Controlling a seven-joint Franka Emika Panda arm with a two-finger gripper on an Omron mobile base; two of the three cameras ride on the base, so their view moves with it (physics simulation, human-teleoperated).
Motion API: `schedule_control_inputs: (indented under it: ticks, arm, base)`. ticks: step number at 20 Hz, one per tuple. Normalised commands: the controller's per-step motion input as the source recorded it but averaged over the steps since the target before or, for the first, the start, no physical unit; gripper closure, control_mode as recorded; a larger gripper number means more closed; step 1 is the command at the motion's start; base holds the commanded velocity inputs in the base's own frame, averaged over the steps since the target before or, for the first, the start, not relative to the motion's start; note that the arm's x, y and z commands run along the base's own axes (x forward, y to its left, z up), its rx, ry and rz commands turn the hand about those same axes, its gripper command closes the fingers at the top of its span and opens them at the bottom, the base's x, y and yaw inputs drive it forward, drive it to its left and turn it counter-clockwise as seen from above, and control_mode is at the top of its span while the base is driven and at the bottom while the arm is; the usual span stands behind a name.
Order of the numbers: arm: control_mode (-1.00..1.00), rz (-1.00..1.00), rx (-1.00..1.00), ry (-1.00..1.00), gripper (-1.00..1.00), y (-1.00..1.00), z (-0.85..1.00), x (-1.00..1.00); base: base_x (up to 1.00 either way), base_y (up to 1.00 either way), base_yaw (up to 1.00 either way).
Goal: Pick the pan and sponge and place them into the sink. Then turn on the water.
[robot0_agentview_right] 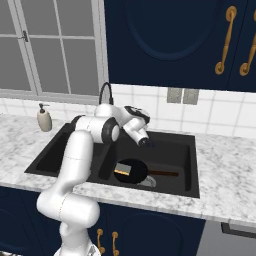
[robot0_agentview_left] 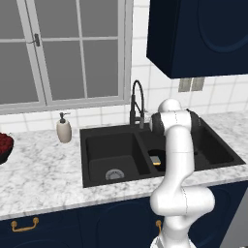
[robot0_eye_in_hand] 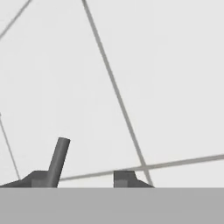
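Observation:
The black double-basin sink (robot0_agentview_left: 99, 145) (robot0_agentview_right: 182, 152) is set in the marble counter. In its right basin lies the round black pan (robot0_agentview_right: 135, 170), handle (robot0_agentview_right: 164, 174) pointing right, and the yellow sponge (robot0_agentview_right: 121, 173) (robot0_agentview_left: 155, 160) rests in the pan. My gripper (robot0_agentview_right: 146, 143) hangs above the right basin, just right of the black arched faucet (robot0_agentview_left: 137, 99). In the hand view my gripper (robot0_eye_in_hand: 83, 179) faces the white tiled wall, fingertips apart. A thin grey rod (robot0_eye_in_hand: 59, 158) stands by the left fingertip (robot0_eye_in_hand: 40, 178). No water shows at the faucet.
A white soap dispenser (robot0_agentview_left: 63, 129) (robot0_agentview_right: 44, 119) stands left of the sink. A dark bowl of red fruit (robot0_agentview_left: 4, 145) sits at the far left. Navy cabinets (robot0_agentview_left: 198, 34) hang overhead, and a window (robot0_agentview_left: 63, 48) is behind the counter.

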Motion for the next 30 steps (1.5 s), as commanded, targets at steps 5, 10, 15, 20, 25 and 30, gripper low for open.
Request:
schedule_control_inputs:
  ticks: [5,10,15,20,25,30]
  arm:
    - [-1.00,-0.02,0.12,0.00,1.00,-0.50,-0.26,0.67]
    - [-1.00,-0.08,0.08,0.10,1.00,-0.77,-0.41,0.59]
    - [-1.00,-0.09,0.12,0.12,1.00,-1.00,-0.71,0.28]
    - [-1.00,-0.15,0.01,0.17,1.00,-1.00,-0.95,0.19]
    - [-1.00,-0.09,0.07,0.11,1.00,-0.80,-0.19,-0.10]
    - [-1.00,0.09,0.17,-0.15,1.00,-0.69,1.00,-1.00]
  base:
    - [0.00,0.00,0.00]
    - [0.00,0.00,0.00]
    - [0.00,0.00,0.00]
    - [0.00,0.00,0.00]
    - [0.00,0.00,0.00]
    - [0.00,0.00,0.00]
